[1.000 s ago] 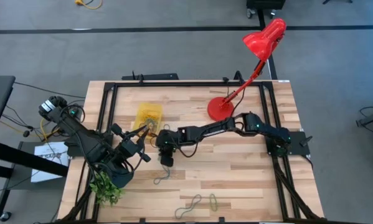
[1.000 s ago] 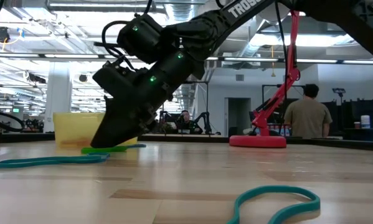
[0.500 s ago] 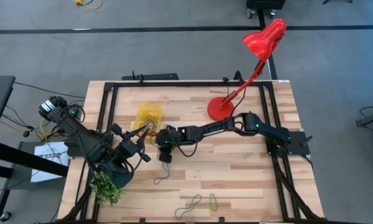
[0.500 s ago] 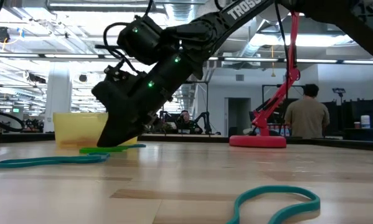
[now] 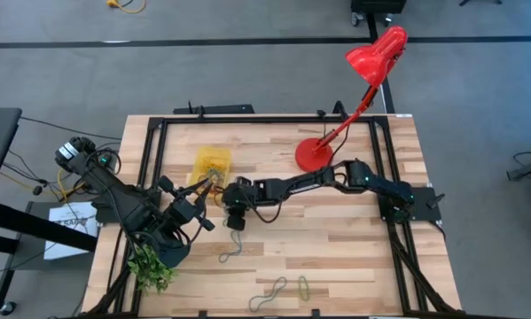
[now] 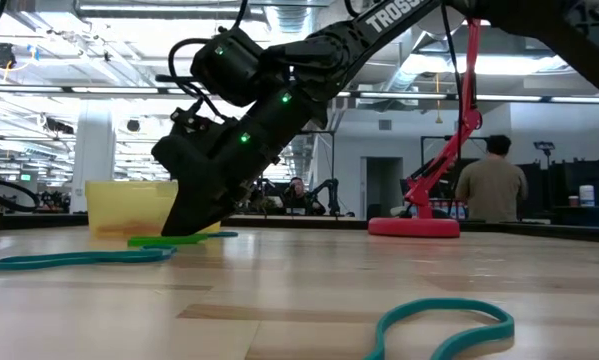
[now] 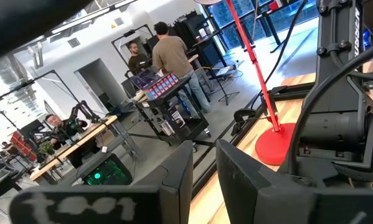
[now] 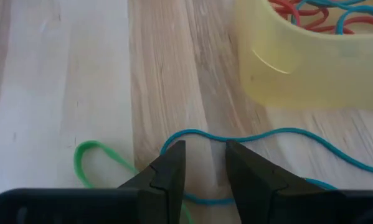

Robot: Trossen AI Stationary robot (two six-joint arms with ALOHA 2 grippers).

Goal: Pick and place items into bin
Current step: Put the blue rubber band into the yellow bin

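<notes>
Right tool poised low over loose loops beside the yellow bin

Since a second ago the right tool (image 5: pixel 236 219) has edged toward the bin (image 5: pixel 211 164); the rest is unchanged. Its fingers (image 8: pixel 167 177) stand a little apart, gripping nothing, with a teal loop (image 8: pixel 261 140) lying just ahead of the tips and a green loop (image 8: pixel 96 158) beside it. The bin sits just beyond, red and teal loops (image 8: pixel 311 12) inside. The left tool (image 5: pixel 194 208) waits near the desk's left edge, fingers slightly apart.
</notes>
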